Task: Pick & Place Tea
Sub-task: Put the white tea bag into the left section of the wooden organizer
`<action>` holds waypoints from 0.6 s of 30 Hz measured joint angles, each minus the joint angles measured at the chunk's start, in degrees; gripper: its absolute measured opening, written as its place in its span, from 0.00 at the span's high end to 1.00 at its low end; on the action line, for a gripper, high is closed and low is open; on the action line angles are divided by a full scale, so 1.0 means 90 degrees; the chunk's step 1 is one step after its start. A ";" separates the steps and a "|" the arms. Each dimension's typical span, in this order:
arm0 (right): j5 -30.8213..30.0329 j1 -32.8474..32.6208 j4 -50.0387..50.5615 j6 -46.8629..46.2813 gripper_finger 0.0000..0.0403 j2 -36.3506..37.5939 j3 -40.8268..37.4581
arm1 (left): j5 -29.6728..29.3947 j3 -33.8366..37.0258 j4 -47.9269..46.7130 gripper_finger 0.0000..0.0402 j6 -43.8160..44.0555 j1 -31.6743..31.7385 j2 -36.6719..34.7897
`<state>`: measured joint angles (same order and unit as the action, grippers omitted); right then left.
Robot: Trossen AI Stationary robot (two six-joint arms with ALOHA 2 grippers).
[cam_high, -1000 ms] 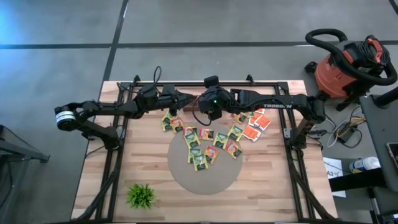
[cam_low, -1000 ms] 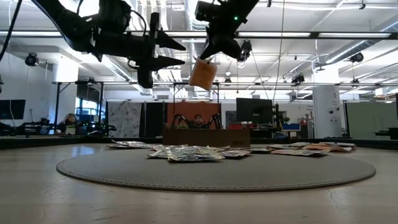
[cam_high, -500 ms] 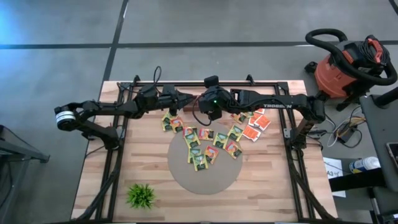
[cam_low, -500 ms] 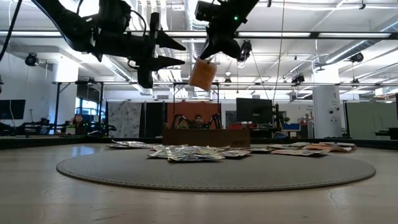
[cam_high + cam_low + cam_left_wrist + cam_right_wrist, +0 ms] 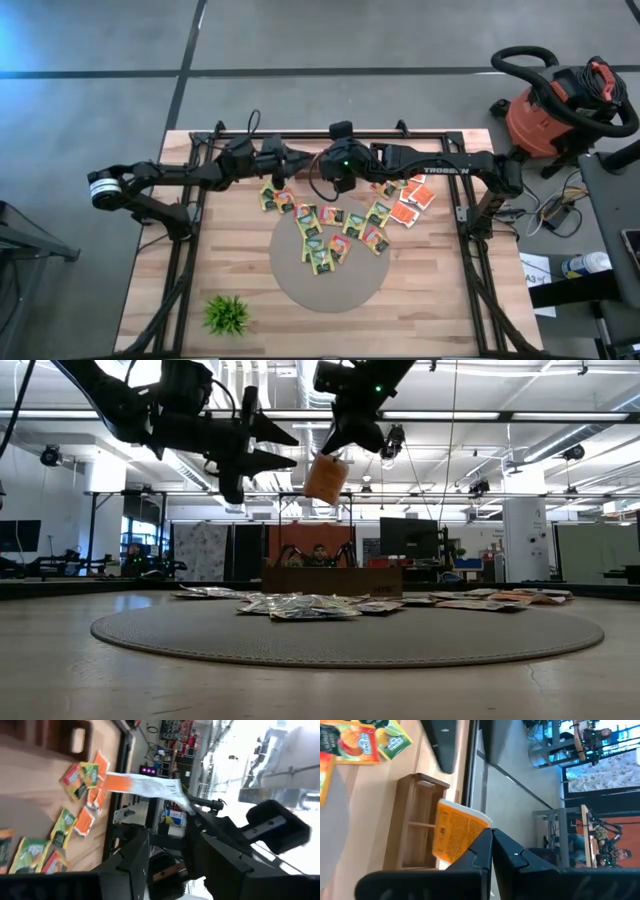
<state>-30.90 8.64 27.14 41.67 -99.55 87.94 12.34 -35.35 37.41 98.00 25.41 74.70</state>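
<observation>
- Right tool raised high above the tabletop, near the middle of the far edge, pinched closed on one orange tea sachet that hangs free below the fingers.
- Same sachet seen edge-on from the left wrist, orange at one end, pale at the other; from the right wrist its printed orange face clamped between the closed fingers.
- Left tool at similar height, just beside the hanging sachet, jaws part open and gripping nothing.
- Remaining tea sachets lying flat: yellow-green ones scattered over the far half of the round grey mat and on the bare wood toward the far edge.
- Orange and red sachets clustered off the mat, toward the far right corner.
- Small wooden rack standing at the far edge, under the held sachet.
- Small green plant near the front left corner.
</observation>
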 joint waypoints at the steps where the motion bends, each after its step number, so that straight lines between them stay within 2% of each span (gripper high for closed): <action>1: -0.0064 -0.0003 -0.0045 0.0044 0.98 0.0000 0.0000 | 0.0000 0.0000 -0.0040 0.59 0.0093 0.0000 0.0002; 10: -0.0087 -0.0166 -0.0468 0.0203 0.98 0.0000 0.0000 | -0.0227 -0.0002 0.0056 0.59 0.0870 -0.0010 0.0005; 18: -0.0064 -0.0453 -0.0996 0.0271 0.98 0.0000 0.0000 | -0.0385 -0.0133 0.0051 0.59 0.0869 -0.0003 0.0005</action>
<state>-31.48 4.57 18.17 44.10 -99.55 87.94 8.88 -36.55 37.87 105.82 25.39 74.74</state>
